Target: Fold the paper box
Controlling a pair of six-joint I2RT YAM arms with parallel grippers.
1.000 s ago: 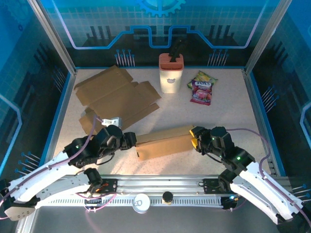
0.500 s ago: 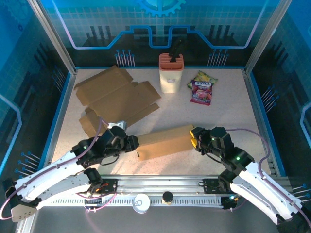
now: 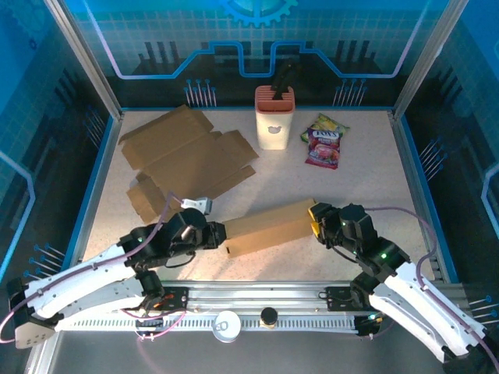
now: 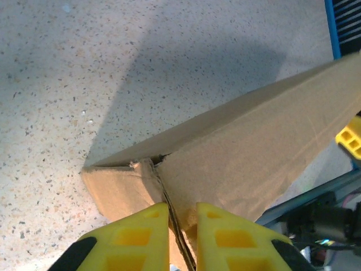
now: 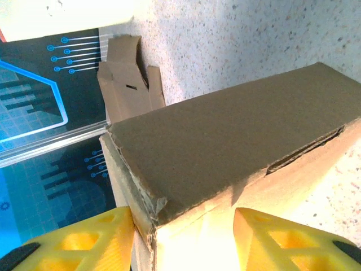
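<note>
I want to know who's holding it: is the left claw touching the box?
Touching. In the left wrist view, the left claw pinches an edge of the box between its yellow fingers.

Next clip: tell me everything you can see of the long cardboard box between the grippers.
The cardboard box is plain brown, long and narrow, folded into a closed tube with a slit in its top face. It is held slanted above the near half of the table. The left gripper pinches a rough-edged flap at one end. The right gripper clamps the other end, where a corner looks frayed.
</note>
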